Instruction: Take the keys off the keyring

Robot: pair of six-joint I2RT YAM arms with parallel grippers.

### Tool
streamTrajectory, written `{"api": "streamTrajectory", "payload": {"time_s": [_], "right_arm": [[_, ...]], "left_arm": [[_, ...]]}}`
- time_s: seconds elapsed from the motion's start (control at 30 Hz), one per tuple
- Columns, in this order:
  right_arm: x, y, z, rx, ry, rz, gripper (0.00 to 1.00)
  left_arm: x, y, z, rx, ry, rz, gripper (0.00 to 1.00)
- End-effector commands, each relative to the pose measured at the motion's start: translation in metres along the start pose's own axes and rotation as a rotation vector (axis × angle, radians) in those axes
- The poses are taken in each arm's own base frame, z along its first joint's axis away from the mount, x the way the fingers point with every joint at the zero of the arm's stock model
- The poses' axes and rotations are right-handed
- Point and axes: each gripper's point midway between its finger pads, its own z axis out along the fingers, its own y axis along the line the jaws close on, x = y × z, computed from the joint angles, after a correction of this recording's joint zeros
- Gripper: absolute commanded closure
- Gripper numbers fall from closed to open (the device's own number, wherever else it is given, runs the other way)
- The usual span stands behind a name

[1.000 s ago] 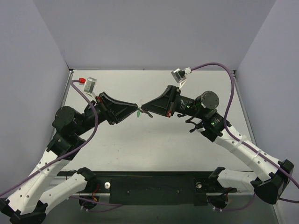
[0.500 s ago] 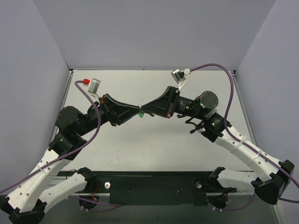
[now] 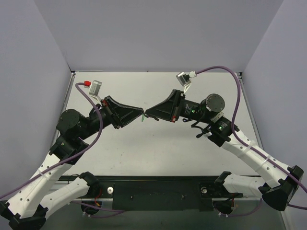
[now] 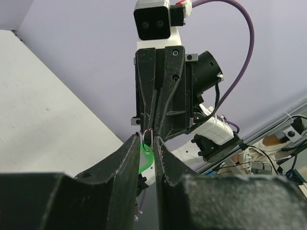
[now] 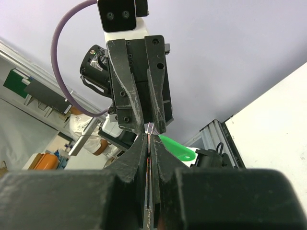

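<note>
Midair, my two grippers meet tip to tip with the keyring [image 3: 143,118] caught between them, above the far half of the table [image 3: 158,153]. My left gripper [image 3: 142,114] reaches the keyring from the left and is closing on it. In the left wrist view the green tag [image 4: 145,159] sits tilted, seen through the open gap between my left fingers [image 4: 125,162], its lower end poking out below. The thin metal ring [image 4: 147,136] rises from the tag's top to the tips of my right gripper [image 3: 147,114], which comes at the keyring from the right. My right fingers [image 5: 165,167] are pressed almost together on the key [image 5: 147,191], or what I take for it: a slim grey strip running down the slit between them, only its edge showing. From the right wrist, the tag juts out to the right of that slit, just beside both sets of fingertips. No part of the keyring touches the table. Grey tabletop spreads on every side below the keyring. The table's left, right and far edges, where the lavender walls [image 3: 158,33] rise, lie well apart from it, as does the near edge with my arm bases. A purple cable [image 3: 225,72] loops behind and to the right of the keyring, apart from both grippers' fingertips.
</note>
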Motion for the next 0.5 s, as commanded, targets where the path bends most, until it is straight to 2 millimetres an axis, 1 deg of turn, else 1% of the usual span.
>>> {"api": "streamTrajectory", "payload": {"time_s": [0.0,0.07,0.13,0.17,0.2,0.33,0.47], "right_arm": [[-0.011,0.033,-0.005,-0.086,-0.033,-0.077,1.00],[-0.011,0.033,-0.004,-0.087,-0.032,-0.078,1.00],[-0.010,0.033,-0.004,-0.086,-0.029,-0.076,1.00],[-0.009,0.031,-0.004,-0.083,-0.028,-0.074,1.00],[-0.009,0.032,-0.004,-0.086,-0.026,-0.075,1.00],[-0.005,0.029,-0.004,-0.075,-0.011,-0.077,1.00],[0.002,0.022,-0.006,-0.050,0.021,-0.075,1.00]], "left_arm": [[-0.012,-0.021,0.000,0.065,-0.035,0.016,0.73],[-0.012,-0.021,0.000,0.067,-0.037,0.015,0.76],[-0.012,-0.022,0.001,0.071,-0.034,0.015,0.87],[-0.012,-0.021,0.001,0.067,-0.034,0.012,0.96],[-0.013,-0.021,0.001,0.064,-0.038,0.014,1.00],[-0.011,-0.020,0.000,0.056,-0.031,0.015,1.00],[-0.004,-0.018,-0.004,0.038,0.014,0.035,1.00]]}}
